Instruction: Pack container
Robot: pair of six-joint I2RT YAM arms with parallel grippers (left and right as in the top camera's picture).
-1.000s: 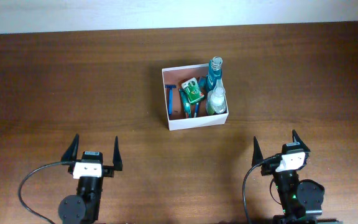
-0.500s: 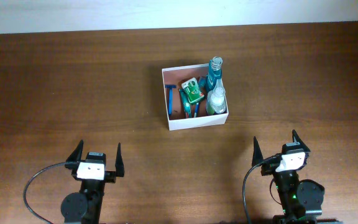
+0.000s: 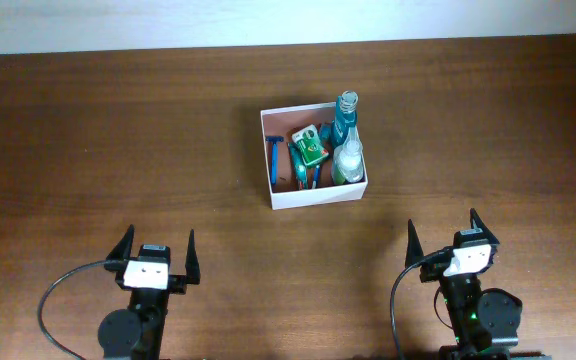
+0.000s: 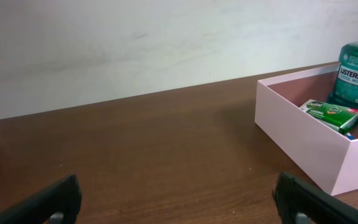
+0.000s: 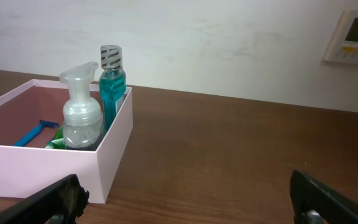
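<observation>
The container (image 3: 318, 196) is a white square box with a reddish-brown inside, at the table's middle. In it are a teal mouthwash bottle (image 3: 345, 117), a clear foam pump bottle (image 3: 347, 160), a green packet (image 3: 309, 145) and a blue razor (image 3: 274, 160). My left gripper (image 3: 154, 249) is open and empty near the front left, well short of the box. My right gripper (image 3: 446, 236) is open and empty near the front right. The box shows at the right of the left wrist view (image 4: 303, 146) and at the left of the right wrist view (image 5: 114, 149).
The brown wooden table (image 3: 118, 150) runs to a white wall at the back (image 3: 168, 25). A white wall panel (image 5: 356, 37) shows at the upper right of the right wrist view.
My left arm drew back a little toward the front edge between one second ago and half a second ago. Since then nothing has moved. The right arm stayed still.
</observation>
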